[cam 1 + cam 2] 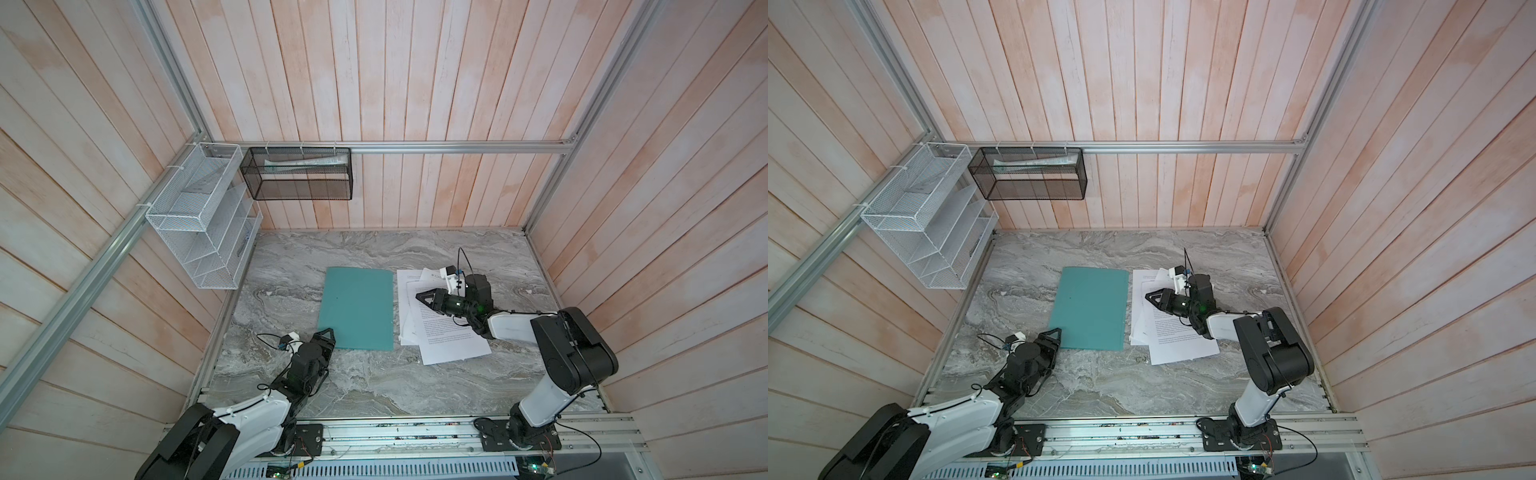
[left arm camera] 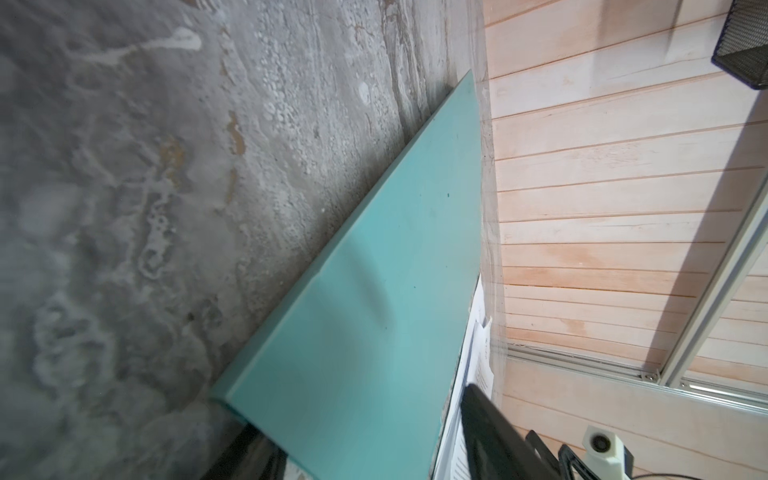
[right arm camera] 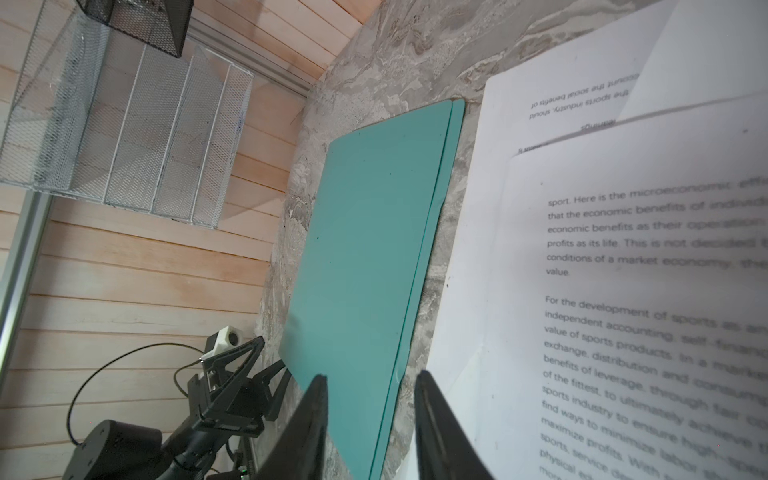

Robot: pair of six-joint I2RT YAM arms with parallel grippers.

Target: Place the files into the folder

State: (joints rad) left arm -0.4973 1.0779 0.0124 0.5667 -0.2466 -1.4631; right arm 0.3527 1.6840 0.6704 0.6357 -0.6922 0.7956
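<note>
The folder point(image 1: 357, 308), teal-green and closed, is seen lying flat on the marble table point(image 1: 374, 386) in both top views, with the files point(image 1: 436, 332) fanned out in a loose, overlapping pile just beside its right edge. The left gripper point(image 1: 327, 333) is placed at the folder's near left corner, its jaws parted with the corner between or just before them; contact cannot be made out. The right gripper point(image 1: 424, 297) is held low over the files, pointing toward the folder; how its jaws stand cannot be told there. A white wire rack point(image 1: 203, 220) and a black mesh basket point(image 1: 297, 174) are mounted on the walls.

In a top view the same layout is shown: folder point(image 1: 1090, 307), files point(image 1: 1171, 336), left gripper point(image 1: 1052, 333), right gripper point(image 1: 1152, 297).

In the left wrist view, the folder point(image 2: 374, 291) is shown close, with its corner lying between two spread dark fingers point(image 2: 490, 432); printed sheets point(image 2: 473, 374) are seen beyond its far edge.

In the right wrist view, the right gripper point(image 3: 370, 386) is seen with a clear gap between its fingers, nothing pinched; the folder point(image 3: 365, 249) and the files point(image 3: 623, 291) lie ahead, and the left gripper point(image 3: 266, 361) is seen at the folder's corner.
</note>
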